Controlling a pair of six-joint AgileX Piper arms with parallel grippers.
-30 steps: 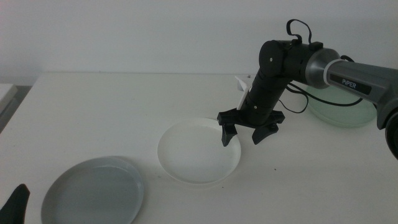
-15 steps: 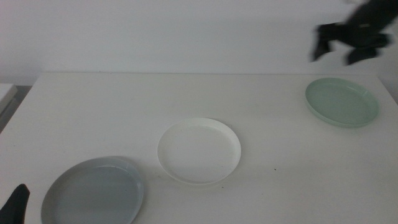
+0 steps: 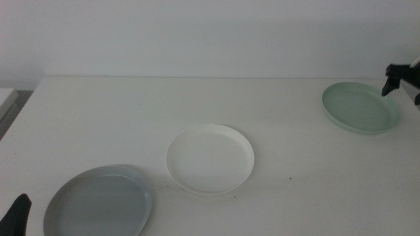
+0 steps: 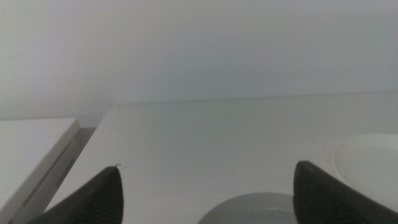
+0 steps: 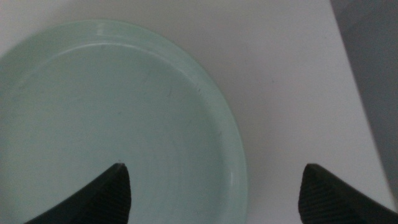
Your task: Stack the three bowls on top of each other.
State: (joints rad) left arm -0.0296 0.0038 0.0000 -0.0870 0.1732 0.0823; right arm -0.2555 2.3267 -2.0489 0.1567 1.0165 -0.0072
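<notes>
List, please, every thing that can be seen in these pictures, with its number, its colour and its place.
white bowl: one, white, near the middle of the table, alone.
grey-blue bowl: one, pale grey-blue, at the near left part of the table, apart from the white bowl.
mint green bowl: one, pale mint green, at the far right part of the table.
table: one, white, under all three bowls.
left gripper: one, dark, jaws open, waiting low at the near left edge beside the grey-blue bowl.
right gripper: one, dark, jaws open, above the right rim of the mint green bowl, holding nothing.
</notes>
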